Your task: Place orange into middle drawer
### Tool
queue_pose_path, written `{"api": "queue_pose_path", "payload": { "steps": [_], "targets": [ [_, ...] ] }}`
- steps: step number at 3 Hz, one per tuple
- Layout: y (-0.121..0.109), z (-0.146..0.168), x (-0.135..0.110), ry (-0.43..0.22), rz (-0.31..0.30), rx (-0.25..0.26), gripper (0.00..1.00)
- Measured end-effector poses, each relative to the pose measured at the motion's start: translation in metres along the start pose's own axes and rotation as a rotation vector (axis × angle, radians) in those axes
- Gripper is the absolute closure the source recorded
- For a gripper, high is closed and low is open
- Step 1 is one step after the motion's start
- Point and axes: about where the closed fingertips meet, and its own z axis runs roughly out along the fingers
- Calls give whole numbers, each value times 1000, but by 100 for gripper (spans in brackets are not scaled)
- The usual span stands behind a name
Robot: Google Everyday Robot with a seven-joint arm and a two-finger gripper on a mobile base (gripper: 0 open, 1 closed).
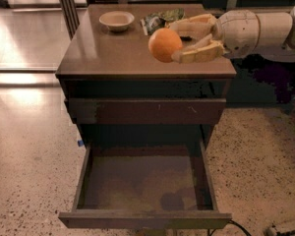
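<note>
The orange (164, 45) is round and dull orange, held in the air above the cabinet top's right-front part. My gripper (179, 42) comes in from the right on a white arm, its two pale fingers (200, 52) shut on the orange's right side. The middle drawer (143, 217) is pulled wide open below, a shallow dark-brown box with a bare grey-brown floor. The orange hangs well above and behind the drawer's opening.
A shallow beige bowl (116, 20) sits at the back left of the cabinet top (103, 53). A gold-and-green foil packet (160, 18) lies behind the orange. A closed scratched drawer front (145, 110) is above the open drawer. Speckled floor surrounds the cabinet.
</note>
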Motion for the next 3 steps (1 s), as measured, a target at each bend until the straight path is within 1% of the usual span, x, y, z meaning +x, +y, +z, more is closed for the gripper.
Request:
{"api": "queue_pose_path", "payload": {
  "steps": [1,2,3],
  "targets": [
    [30,-4,24,-45,70,2,100],
    [62,-3,50,-59,151,-20,100],
    [96,1,84,15,236,-77,100]
  ]
}}
